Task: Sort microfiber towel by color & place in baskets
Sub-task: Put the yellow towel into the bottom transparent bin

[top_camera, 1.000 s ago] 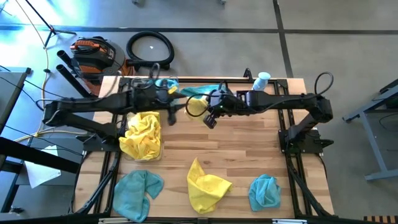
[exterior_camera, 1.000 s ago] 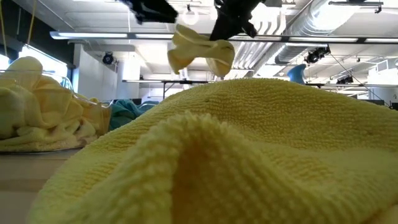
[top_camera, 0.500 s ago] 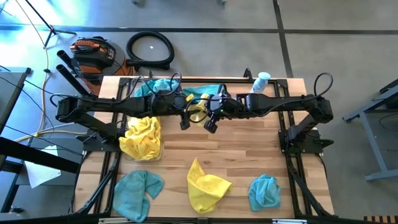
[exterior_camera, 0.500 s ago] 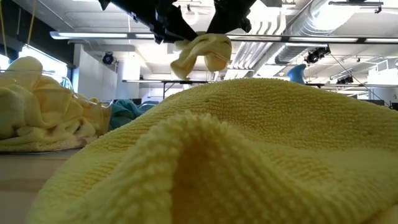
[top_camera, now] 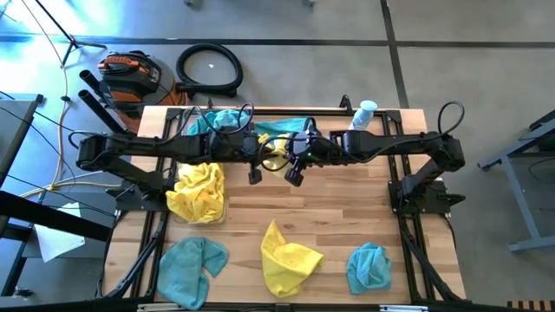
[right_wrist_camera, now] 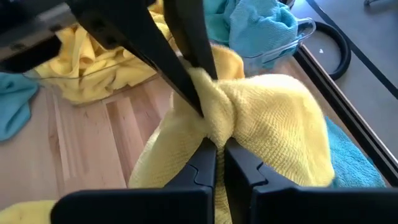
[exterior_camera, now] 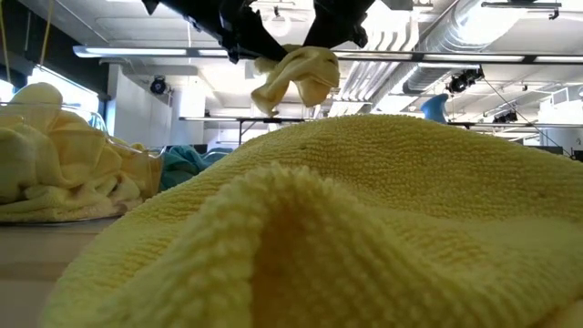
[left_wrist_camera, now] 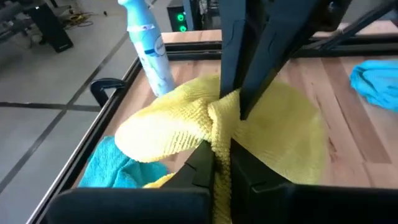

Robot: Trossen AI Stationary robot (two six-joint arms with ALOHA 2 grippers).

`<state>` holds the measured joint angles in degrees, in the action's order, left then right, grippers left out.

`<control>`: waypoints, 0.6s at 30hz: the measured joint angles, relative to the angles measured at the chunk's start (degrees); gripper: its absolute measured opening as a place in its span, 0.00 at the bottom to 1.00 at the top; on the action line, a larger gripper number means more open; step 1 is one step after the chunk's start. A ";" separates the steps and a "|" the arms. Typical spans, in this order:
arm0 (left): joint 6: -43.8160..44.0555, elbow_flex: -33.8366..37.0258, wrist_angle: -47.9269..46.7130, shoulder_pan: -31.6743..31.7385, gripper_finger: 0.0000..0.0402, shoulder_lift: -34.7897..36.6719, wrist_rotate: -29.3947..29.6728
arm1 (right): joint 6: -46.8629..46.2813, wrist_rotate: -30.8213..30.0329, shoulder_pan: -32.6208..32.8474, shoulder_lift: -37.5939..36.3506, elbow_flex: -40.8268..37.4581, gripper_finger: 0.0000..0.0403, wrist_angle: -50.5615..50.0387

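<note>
Low view: yellow towel (exterior_camera: 293, 75) pinched midair between both grippers' jaws.

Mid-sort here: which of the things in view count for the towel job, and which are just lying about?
Job:
- held yellow towel, pinched by left end effector and right end effector
- yellow-filled basket, teal-filled basket
- loose on the table: left teal towel, loose yellow towel, right teal towel

Lying about:
- spray bottle
- black hose, orange machine, both on the floor

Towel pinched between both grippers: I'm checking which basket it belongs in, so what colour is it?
Bright yellow; the fuzzy microfiber towel shows best in the right wrist view.
</note>
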<state>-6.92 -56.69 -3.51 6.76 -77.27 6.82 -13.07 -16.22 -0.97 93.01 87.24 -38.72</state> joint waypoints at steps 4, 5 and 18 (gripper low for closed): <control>2.68 -1.22 -5.62 -0.23 0.01 2.59 2.88 | -2.39 0.27 0.00 -0.25 0.05 0.05 -0.01; 3.38 -2.25 -8.74 -0.26 0.01 3.26 3.97 | -2.42 0.24 0.00 -0.32 0.17 0.08 -0.19; 28.26 -21.49 -59.65 -3.61 0.00 12.32 16.41 | -7.26 -2.90 -0.04 -2.52 0.04 0.38 -18.51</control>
<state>21.34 -78.18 -63.16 3.15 -64.95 23.23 -20.33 -19.12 -1.02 90.50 87.29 -57.23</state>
